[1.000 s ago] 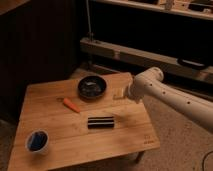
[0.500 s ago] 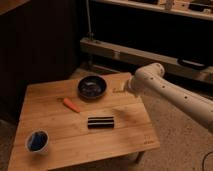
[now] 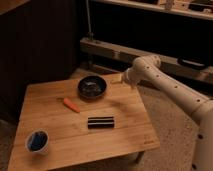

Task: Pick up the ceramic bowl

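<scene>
Your pincer hangs with its fingers apart and empty over the back right edge of the worktop, just right of the ceramic bowl standing there, with the carrot, black bar and white cup nearer the front.

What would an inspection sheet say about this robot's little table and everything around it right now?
Surface: low wooden table, its top lit.
Job's things: ceramic bowl, upright near the far edge, untouched.
Clutter: orange carrot just in front of the bowl; black oblong object mid-table; white cup, blue inside, at the near left corner.
Grippers: claw open and empty, over the table's far right edge, beside the bowl, apart from it.
Cables: nothing seen.
Surroundings: dark shelving behind; speckled floor.
</scene>
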You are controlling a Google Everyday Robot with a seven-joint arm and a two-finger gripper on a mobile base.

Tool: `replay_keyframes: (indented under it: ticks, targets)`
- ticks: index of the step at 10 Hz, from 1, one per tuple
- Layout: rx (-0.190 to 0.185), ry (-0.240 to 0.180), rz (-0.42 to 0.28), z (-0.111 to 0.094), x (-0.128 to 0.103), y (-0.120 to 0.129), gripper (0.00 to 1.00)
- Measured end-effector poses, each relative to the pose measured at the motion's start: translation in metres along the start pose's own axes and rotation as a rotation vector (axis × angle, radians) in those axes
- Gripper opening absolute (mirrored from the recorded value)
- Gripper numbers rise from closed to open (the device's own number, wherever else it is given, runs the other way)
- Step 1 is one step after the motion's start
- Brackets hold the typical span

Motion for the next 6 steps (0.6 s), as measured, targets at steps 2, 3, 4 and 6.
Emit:
replay_keyframes:
  ticks: [2,3,4,6]
  targets:
    - [0.035,0.004,-0.02,0.025,0.005,-0.018,0.8]
    - [0.047,-0.002,-0.04,0.037,0.008,-0.032,0.8]
    - [0.057,-0.017,-0.06,0.051,0.009,-0.044,0.8]
    - [0.064,-0.058,-0.084,0.069,0.008,-0.057,0.8]
